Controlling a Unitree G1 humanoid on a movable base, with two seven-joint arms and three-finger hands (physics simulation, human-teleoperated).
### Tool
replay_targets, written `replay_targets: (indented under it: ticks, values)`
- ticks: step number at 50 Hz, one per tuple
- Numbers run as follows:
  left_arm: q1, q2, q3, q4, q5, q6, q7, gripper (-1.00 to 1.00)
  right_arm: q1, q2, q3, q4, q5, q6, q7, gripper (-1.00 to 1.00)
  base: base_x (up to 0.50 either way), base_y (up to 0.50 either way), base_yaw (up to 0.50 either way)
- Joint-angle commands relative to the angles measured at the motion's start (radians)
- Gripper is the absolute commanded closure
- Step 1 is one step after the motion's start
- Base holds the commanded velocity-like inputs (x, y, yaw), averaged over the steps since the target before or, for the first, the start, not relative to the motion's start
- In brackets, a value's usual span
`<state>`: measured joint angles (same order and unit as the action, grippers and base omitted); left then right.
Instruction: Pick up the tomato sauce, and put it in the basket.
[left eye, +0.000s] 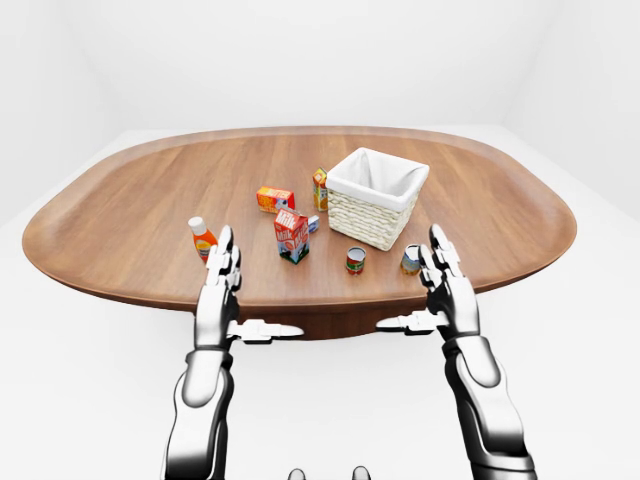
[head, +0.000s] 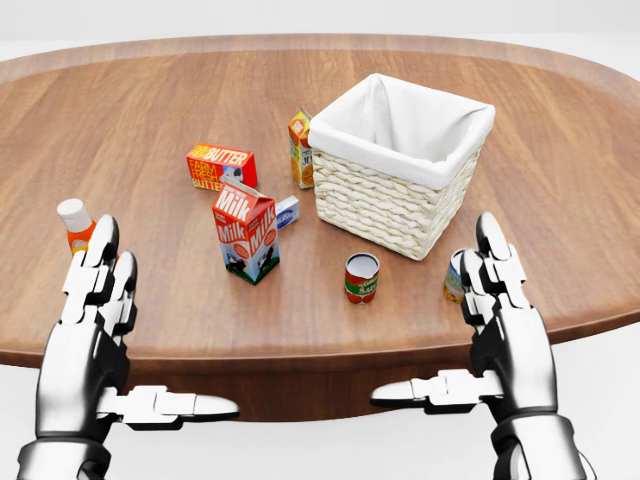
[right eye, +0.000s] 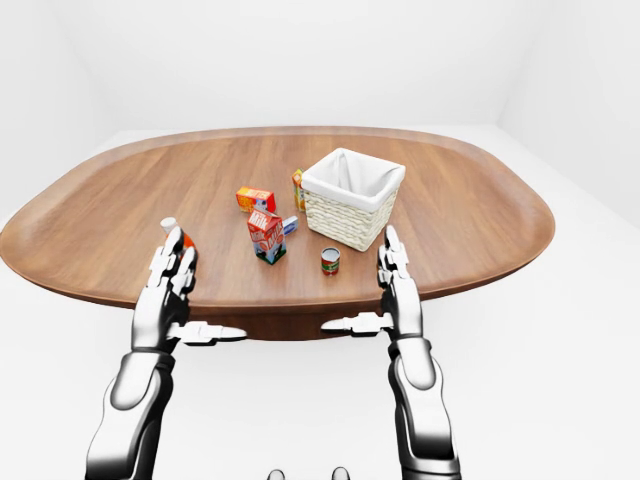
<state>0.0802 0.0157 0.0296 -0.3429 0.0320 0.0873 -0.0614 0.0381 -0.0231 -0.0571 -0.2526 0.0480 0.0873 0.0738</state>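
The tomato sauce, a small red-labelled can (head: 361, 277), stands upright on the wooden table (head: 150, 110), just below the woven basket (head: 380, 205) with its white lining. My right hand (head: 462, 322) is open, fingers pointing up and thumb out to the left, about a hand's width right of the can. At the lower left my left hand (head: 128, 332) is open the same way, far from the can. Neither hand holds or touches anything.
A milk carton (head: 246, 232) stands left of the can. Above it lie a butter box (head: 221, 166), an orange carton (head: 299, 148) and a small blue-white box (head: 288, 210). A ketchup bottle (head: 74, 222) peeks over my left fingers. A second can (left eye: 410, 260) sits beside my right fingers.
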Motion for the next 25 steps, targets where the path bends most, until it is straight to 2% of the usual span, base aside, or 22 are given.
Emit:
replay_targets:
  ticks: [1, 5, 18, 23, 25]
  values:
    - [0.01, -0.002, 0.002, -0.046, 0.004, 0.0, -0.002, -1.0, 0.011, 0.002, 0.001, -0.028, 0.008, 0.0, 0.012, -1.0, 0.0, 0.0, 0.0]
    - [0.01, -0.002, 0.0, -0.043, 0.004, 0.0, -0.003, -1.0, 0.015, -0.001, -0.002, -0.034, 0.04, 0.0, 0.045, -1.0, 0.0, 0.0, 0.0]
    - [0.007, -0.003, -0.004, -0.022, 0.003, 0.0, -0.003, -1.0, 0.034, 0.001, 0.011, -0.029, 0.01, 0.0, 0.055, -1.0, 0.5, 0.0, 0.0]
    - [0.008, -0.003, -0.006, -0.022, 0.003, 0.0, -0.003, -1.0, 0.038, -0.002, 0.011, -0.039, 0.007, 0.0, 0.06, -1.0, 0.02, 0.0, 0.0]
    - [0.008, -0.004, -0.008, -0.026, 0.004, 0.0, -0.002, -1.0, 0.039, 0.0, 0.01, -0.04, 0.01, 0.0, 0.065, -1.0, 0.0, -0.44, 0.0]
